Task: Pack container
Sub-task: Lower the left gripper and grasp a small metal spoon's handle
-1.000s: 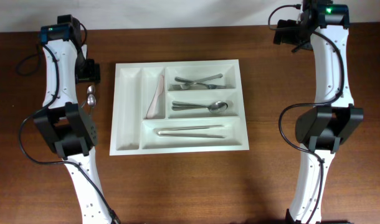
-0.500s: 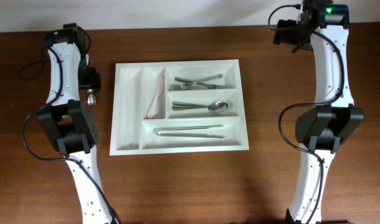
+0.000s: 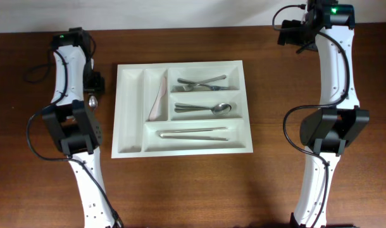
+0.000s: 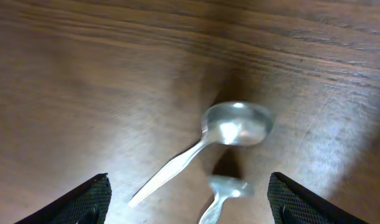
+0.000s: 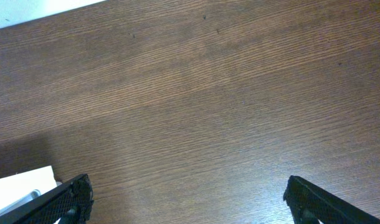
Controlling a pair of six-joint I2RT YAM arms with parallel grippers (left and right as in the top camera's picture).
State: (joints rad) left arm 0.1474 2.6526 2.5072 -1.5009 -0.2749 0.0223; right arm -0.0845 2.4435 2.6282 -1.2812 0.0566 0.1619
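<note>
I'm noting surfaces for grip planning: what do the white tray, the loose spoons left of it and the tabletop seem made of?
Container: probably moulded plastic, matte white, with rounded dividers. Spoons: polished metal, with bright mirror-like glints. Table: dark wood or wood-look laminate; the grain shows, with a satin sheen.

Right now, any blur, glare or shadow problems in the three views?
Left wrist: soft all over, likely motion blur; the spoon bowl carries a bright glare spot, a second utensil below it is smeared. Overhead: sharp, even light, white tray not blown out. Right wrist: crisp wood grain, a dark shadow at lower left by the tray corner.
</note>
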